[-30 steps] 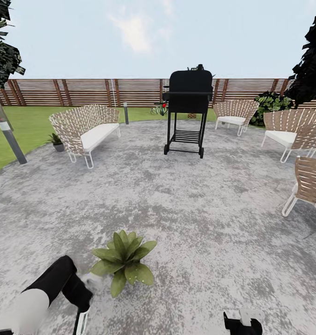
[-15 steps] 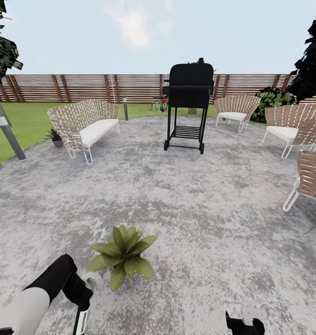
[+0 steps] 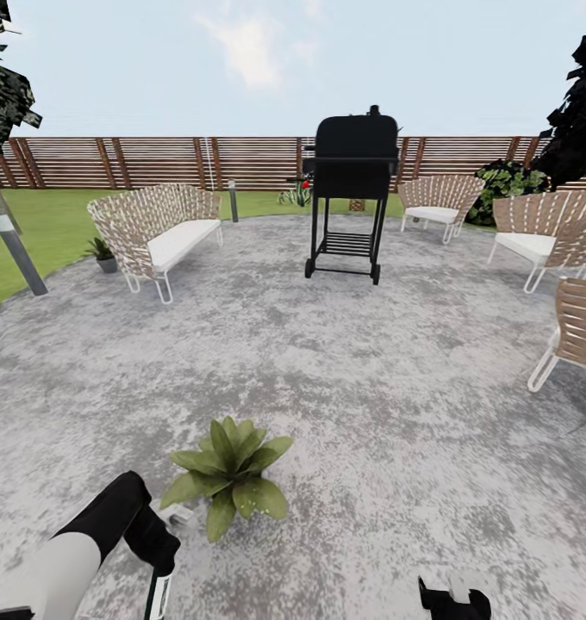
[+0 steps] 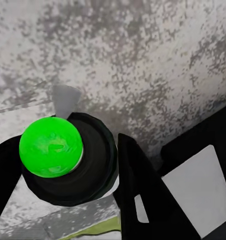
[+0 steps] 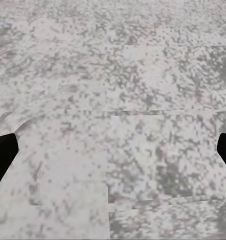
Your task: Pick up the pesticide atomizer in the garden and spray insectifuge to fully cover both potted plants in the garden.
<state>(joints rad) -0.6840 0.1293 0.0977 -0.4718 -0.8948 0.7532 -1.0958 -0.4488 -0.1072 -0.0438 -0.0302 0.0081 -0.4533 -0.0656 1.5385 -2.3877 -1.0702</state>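
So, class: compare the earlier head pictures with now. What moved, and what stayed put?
The left arm, jaws shut on the pesticide atomizer, edged slightly right beside the near potted plant. The view tilted a little between the first two pictures. The plant, grill and chairs stayed put.

In the head view, the left arm (image 3: 77, 551) is being cut off by the picture's lower edge, and the pesticide atomizer (image 3: 159, 592) below it is being cropped there too, so only a pale strip of its label is showing. The right gripper (image 3: 452, 600) is being cut by the same edge; only its top is visible. A wicker chair (image 3: 576, 331) is being cropped at the right edge. The far potted plant (image 3: 102, 254) is being partly hidden behind the wicker sofa (image 3: 155, 231). In the right wrist view, only the dark fingertips (image 5: 2, 159) are being shown, at opposite edges.
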